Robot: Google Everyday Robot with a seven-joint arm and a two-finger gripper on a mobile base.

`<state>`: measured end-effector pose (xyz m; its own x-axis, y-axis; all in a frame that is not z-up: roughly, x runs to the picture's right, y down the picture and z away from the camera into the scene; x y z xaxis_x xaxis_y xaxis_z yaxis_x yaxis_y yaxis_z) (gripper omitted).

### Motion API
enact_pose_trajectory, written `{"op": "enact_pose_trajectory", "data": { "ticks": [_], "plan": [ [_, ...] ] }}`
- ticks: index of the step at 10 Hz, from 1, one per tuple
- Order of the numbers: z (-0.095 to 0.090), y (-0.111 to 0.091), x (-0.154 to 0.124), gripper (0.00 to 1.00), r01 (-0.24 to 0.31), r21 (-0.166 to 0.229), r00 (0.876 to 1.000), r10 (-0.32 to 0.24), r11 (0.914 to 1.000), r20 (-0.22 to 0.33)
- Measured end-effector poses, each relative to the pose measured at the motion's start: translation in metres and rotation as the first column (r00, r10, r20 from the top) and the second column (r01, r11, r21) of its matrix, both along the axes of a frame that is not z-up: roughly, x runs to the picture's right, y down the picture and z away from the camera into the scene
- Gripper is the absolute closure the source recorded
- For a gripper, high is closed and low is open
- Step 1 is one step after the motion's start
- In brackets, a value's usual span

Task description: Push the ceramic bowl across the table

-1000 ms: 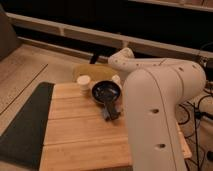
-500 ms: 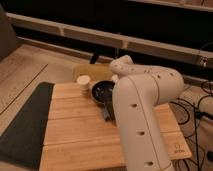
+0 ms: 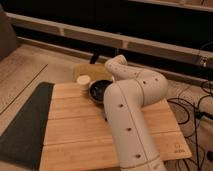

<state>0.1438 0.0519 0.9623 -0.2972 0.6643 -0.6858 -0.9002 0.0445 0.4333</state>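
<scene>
The table [image 3: 75,135] is a light wooden top made of long planks with visible seams, standing on a pale floor [image 3: 30,65]. At its far edge sit 2 dishes close together: a small cream cup [image 3: 83,83] and a dark glossy ceramic bowl [image 3: 99,91] just right of the cup, with a flat tan thing beyond the edge behind both. A dark grey mat [image 3: 25,125] lies along the table's left side. The gripper is hidden behind the white arm [image 3: 131,120], near the bowl.

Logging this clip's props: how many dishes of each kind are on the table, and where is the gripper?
Ceramic bowl: 1
Small cream cup: 1
Total: 2
The gripper sits just in front of the ceramic bowl, mostly hidden behind the arm.
</scene>
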Motion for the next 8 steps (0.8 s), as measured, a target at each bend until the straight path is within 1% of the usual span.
{"op": "enact_pose_trajectory", "data": {
  "ticks": [1, 2, 3, 4, 5, 6, 8],
  "plan": [
    [0.010, -0.017, -0.019, 0.35, 0.002, 0.066, 0.997, -0.007, 0.9978, 0.075],
    [0.015, -0.030, -0.044, 0.35, -0.016, 0.127, 0.987, -0.005, 0.9918, 0.159],
    [0.016, -0.039, -0.067, 0.35, -0.055, 0.178, 0.971, 0.011, 0.9825, 0.238],
    [0.013, -0.041, -0.078, 0.35, -0.083, 0.196, 0.960, 0.025, 0.9771, 0.278],
    [0.008, -0.039, -0.087, 0.35, -0.117, 0.203, 0.947, 0.048, 0.9722, 0.318],
    [0.005, -0.038, -0.092, 0.35, -0.137, 0.207, 0.939, 0.060, 0.9687, 0.340],
    [0.005, -0.038, -0.097, 0.35, -0.138, 0.206, 0.936, 0.060, 0.9688, 0.347]
  ]
}}
